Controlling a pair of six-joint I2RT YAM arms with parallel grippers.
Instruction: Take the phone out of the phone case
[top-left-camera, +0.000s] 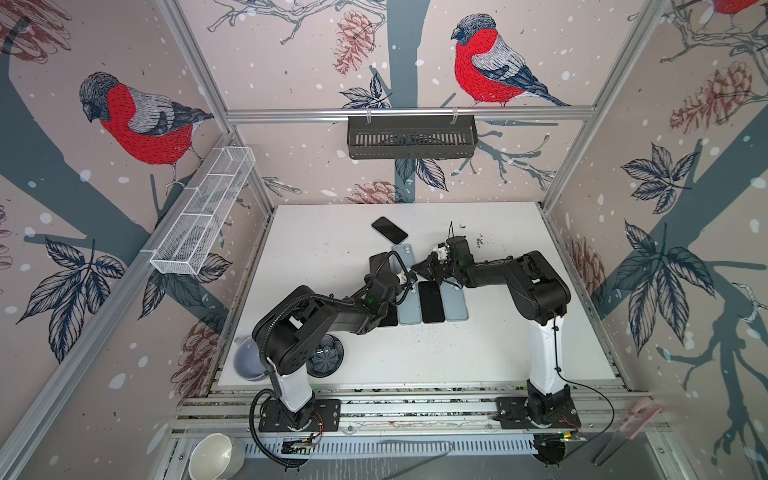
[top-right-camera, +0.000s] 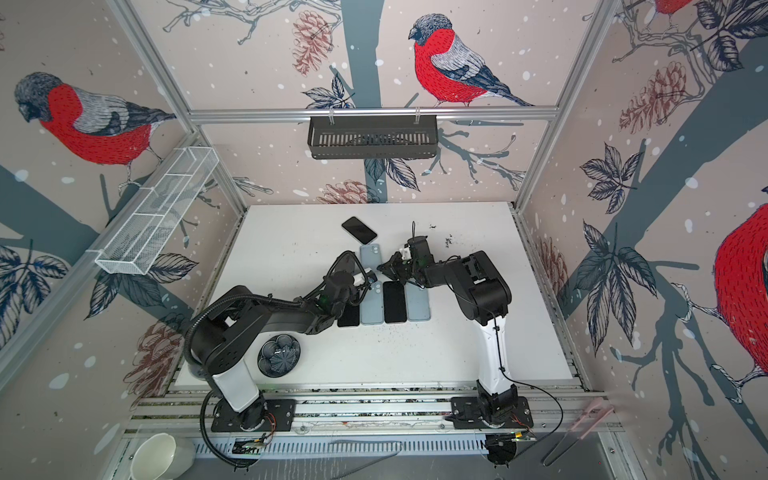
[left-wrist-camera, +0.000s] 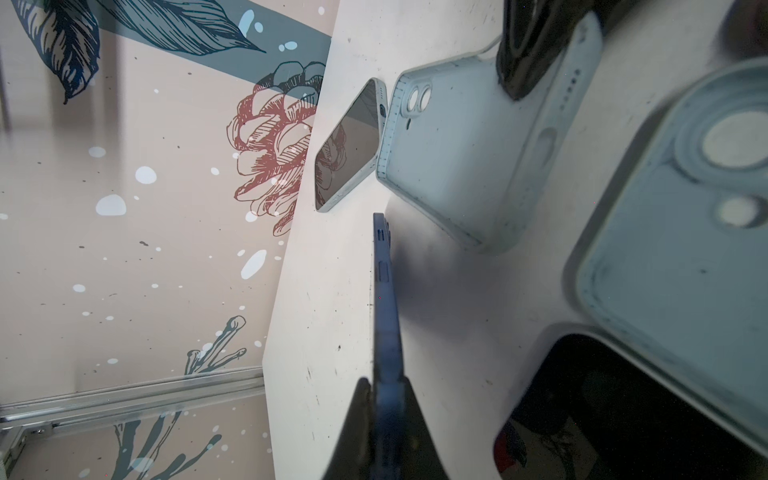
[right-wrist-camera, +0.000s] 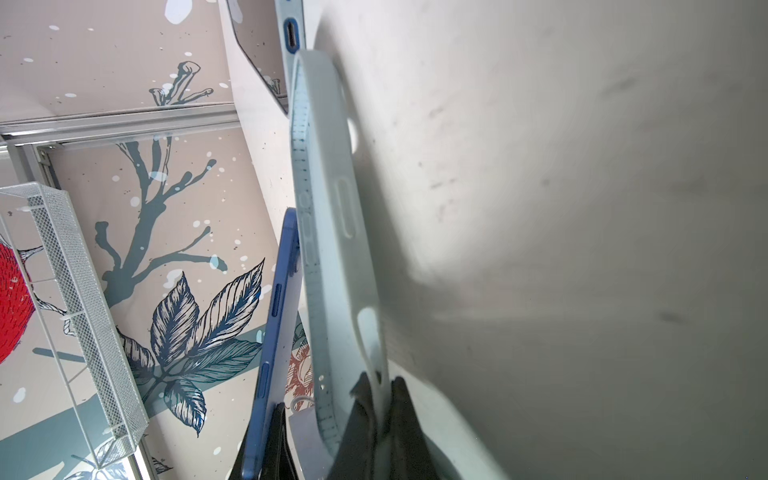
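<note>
Near the middle of the bench (top-left-camera: 498, 353), the left jaws pinch the blue phone (left-wrist-camera: 384, 291) edge-on while the right jaws clamp the empty pale case (right-wrist-camera: 328, 249) by its wall, just apart, a split grip that seemingly lets each arm draw its piece away.

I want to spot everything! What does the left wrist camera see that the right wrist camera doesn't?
Only left wrist: a second case lying back up, with a dark screen beside it. Only right wrist: the white mesh basket on the wall. Both: the blue phone in the left gripper and the pale blue case pinched by the right gripper.
</note>
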